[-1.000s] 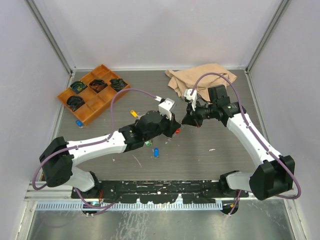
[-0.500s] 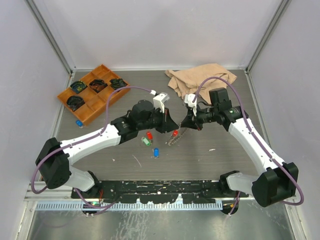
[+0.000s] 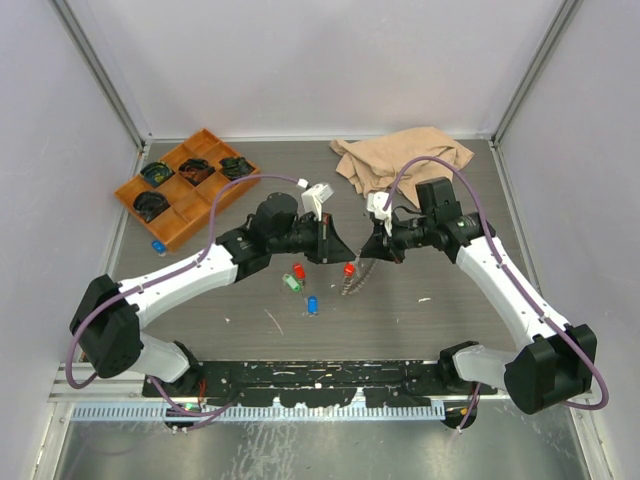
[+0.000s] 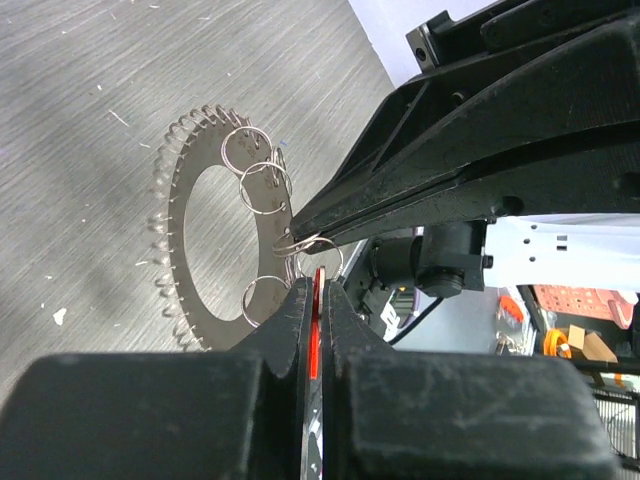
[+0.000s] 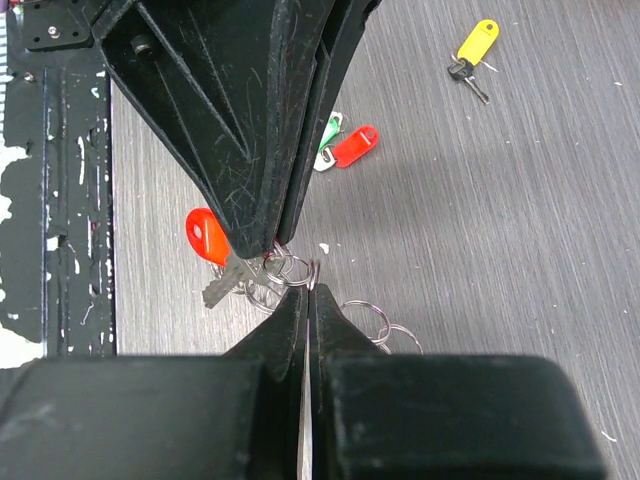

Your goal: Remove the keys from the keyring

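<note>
The keyring (image 4: 188, 262), a grey metal ring with a jagged rim, is held off the table between both grippers; in the top view (image 3: 352, 284) it hangs beneath them. Several small split rings (image 4: 262, 182) hang on it. My left gripper (image 4: 316, 286) is shut on a red key (image 5: 207, 236) that is still on a split ring. My right gripper (image 5: 309, 292) is shut on the keyring's rim, tip to tip with the left gripper (image 3: 338, 252). Loose red (image 3: 298, 271), green (image 3: 291, 284), blue (image 3: 313, 304) and yellow (image 5: 476, 42) keys lie on the table.
An orange compartment tray (image 3: 172, 205) with dark coiled bundles stands at the back left, with another blue key (image 3: 158, 245) beside it. A crumpled tan cloth (image 3: 400, 158) lies at the back right. Walls close in both sides.
My left arm has swung back and to the left, uncovering the loose red and green keys. The keyring and red key now hang in view between the two grippers.
</note>
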Controlling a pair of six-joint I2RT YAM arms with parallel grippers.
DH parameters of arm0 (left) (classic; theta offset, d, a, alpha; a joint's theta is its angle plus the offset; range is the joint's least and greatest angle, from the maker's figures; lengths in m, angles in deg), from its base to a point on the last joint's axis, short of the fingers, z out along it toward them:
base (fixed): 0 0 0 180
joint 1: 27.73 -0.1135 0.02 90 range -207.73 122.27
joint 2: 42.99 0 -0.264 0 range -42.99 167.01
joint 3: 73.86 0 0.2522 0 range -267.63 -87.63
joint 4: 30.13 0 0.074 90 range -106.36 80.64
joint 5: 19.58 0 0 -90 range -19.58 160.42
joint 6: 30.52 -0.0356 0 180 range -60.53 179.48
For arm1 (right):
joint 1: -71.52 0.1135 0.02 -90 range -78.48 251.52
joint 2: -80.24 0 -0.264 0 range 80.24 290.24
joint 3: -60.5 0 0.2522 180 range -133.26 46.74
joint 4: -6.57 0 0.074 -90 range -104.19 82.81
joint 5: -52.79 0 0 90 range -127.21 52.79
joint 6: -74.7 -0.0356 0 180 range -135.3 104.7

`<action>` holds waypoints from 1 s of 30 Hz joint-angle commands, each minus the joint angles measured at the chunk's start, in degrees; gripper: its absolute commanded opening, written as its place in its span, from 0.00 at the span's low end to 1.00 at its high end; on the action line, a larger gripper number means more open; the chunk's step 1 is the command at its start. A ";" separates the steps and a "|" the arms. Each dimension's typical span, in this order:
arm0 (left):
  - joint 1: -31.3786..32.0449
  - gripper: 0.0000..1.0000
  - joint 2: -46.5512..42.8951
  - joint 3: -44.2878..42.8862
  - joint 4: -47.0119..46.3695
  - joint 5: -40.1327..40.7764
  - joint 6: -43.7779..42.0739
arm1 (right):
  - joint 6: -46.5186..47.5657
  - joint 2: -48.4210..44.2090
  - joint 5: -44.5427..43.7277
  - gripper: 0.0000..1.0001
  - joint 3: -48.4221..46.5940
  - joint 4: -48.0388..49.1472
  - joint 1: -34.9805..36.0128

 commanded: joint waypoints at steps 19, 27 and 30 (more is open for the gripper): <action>-3.98 0.00 -5.10 5.92 -4.13 -10.60 2.93 | 13.27 -2.14 7.58 0.01 1.20 -5.42 1.62; -4.13 0.00 -6.44 9.73 -4.63 -10.98 3.48 | 21.02 -2.65 10.84 0.01 2.81 -7.92 1.52; -4.16 0.00 -6.45 11.01 -5.02 -10.71 3.92 | 22.08 -2.48 11.39 0.01 3.21 -7.89 1.49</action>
